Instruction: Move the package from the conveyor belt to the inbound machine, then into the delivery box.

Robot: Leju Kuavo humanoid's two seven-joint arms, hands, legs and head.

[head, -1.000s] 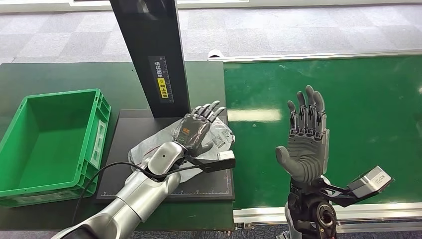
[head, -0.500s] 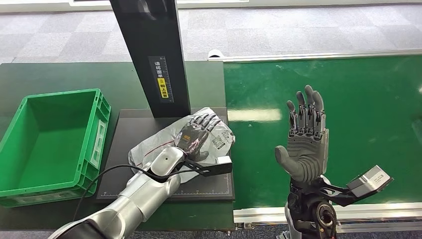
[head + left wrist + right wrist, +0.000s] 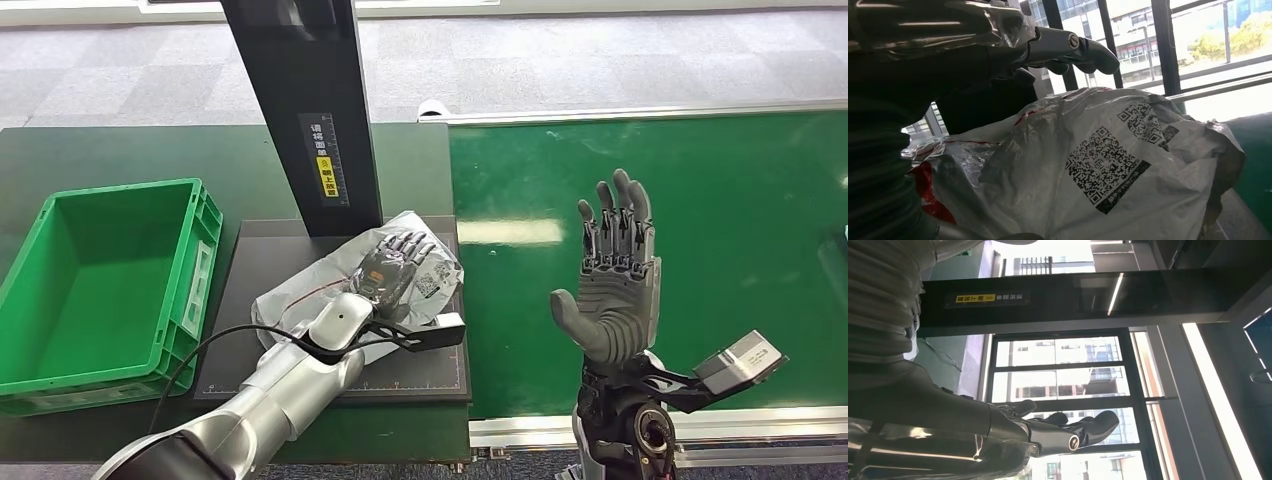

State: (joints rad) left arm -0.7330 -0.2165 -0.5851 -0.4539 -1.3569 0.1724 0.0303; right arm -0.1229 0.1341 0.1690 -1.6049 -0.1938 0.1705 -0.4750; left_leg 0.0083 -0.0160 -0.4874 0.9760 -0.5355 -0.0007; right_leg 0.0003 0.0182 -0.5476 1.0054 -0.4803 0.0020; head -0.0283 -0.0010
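Hands come first, nearest the body: the right hand (image 3: pixel 617 290) stands upright above the near edge of the green conveyor belt (image 3: pixel 720 220), palm turned inward, fingers straight and spread, holding nothing. It looks parked out of the way, its share of the job apparently done. The left hand (image 3: pixel 392 268) reaches forward from a silver arm and lies palm-down on top of the package (image 3: pixel 425 285), a crumpled white plastic mailer with printed codes and red striping. In the left wrist view the fingers (image 3: pixel 1068 47) arch over the bag's upper fold rather than clamping it, so I cannot tell whether the hand truly grips the bag or only presses on it.

Beneath, the package rests on the black platform of the inbound machine (image 3: pixel 270 270), just in front of its dark upright column (image 3: pixel 300 110), probably so the codes can be read from above. Left of the platform, set close alongside on the dark green surface (image 3: pixel 120 150), the green delivery box (image 3: pixel 60 350) waits open-topped, well placed for a short sideways carry, the step that seems to remain.
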